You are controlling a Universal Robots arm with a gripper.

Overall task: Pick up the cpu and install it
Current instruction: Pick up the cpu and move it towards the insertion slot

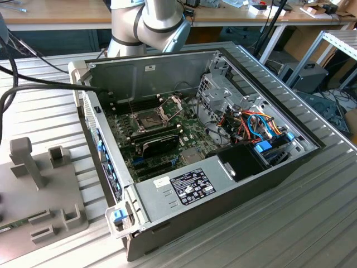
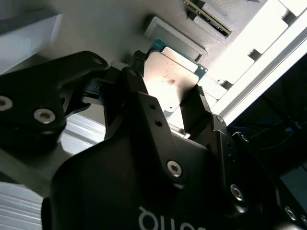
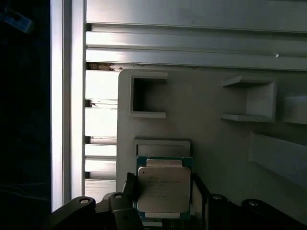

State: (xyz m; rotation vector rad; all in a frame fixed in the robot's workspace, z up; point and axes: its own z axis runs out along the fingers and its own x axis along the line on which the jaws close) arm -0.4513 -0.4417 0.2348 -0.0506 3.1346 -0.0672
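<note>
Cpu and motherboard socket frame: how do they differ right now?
The silver-grey square cpu is at the pale grey holder; the square metal socket frame sits on the green motherboard inside the case. The cpu is flat and solid; the socket frame stands open, hinged plate raised. Both are square.

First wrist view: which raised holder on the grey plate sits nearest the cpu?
The low flat bar, right beside the cpu. The two open square pockets stand clear of it, farther across the grey plate.
</note>
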